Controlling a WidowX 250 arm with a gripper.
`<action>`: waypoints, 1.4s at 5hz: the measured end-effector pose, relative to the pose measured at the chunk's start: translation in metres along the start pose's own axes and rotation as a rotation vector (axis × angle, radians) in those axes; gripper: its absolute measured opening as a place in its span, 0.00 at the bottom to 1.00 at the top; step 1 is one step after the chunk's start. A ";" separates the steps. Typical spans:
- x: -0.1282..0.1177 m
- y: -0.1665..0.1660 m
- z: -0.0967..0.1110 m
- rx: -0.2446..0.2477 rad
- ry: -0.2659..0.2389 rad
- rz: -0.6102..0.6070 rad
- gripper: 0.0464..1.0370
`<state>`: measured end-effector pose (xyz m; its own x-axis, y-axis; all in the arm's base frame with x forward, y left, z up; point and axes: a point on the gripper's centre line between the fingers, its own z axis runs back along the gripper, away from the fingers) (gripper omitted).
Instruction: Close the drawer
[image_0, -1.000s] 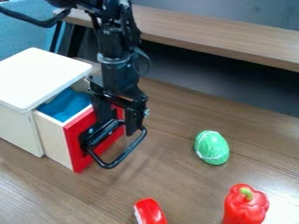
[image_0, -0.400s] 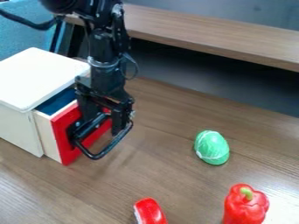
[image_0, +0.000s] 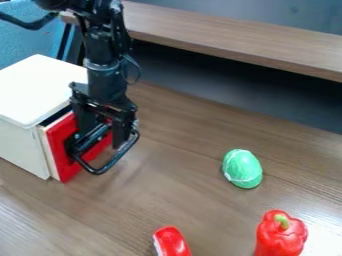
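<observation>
The black gripper (image_0: 102, 139) hangs down at the drawer's front on the left, its two fingers apart against the red panel, beside the handle. The drawer's red front (image_0: 59, 137) stands a small way out from the white cabinet (image_0: 37, 90), with a narrow dark gap behind its top edge. A black looped handle (image_0: 98, 171) sticks out from the front, low down. The gripper hides part of the panel and of the handle's mount.
A green ball-like object (image_0: 242, 169) lies right of centre on the wooden table (image_0: 194, 150). Near the front edge are a red and white object (image_0: 171, 242) and a red bell pepper (image_0: 281, 234). A raised wooden shelf (image_0: 240, 35) runs across the back.
The gripper has moved left together with the drawer front. The drawer has slid further into the cabinet, and its blue inside is now covered.
</observation>
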<state>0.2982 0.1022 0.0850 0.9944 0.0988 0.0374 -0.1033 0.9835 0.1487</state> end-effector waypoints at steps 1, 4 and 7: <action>0.001 0.005 0.000 -0.003 0.002 0.007 0.96; 0.001 0.006 -0.001 0.021 0.006 0.005 0.96; 0.002 -0.065 0.029 -0.122 -0.081 -0.146 0.96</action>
<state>0.3063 0.0341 0.1040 0.9931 -0.0538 0.1043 0.0501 0.9980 0.0377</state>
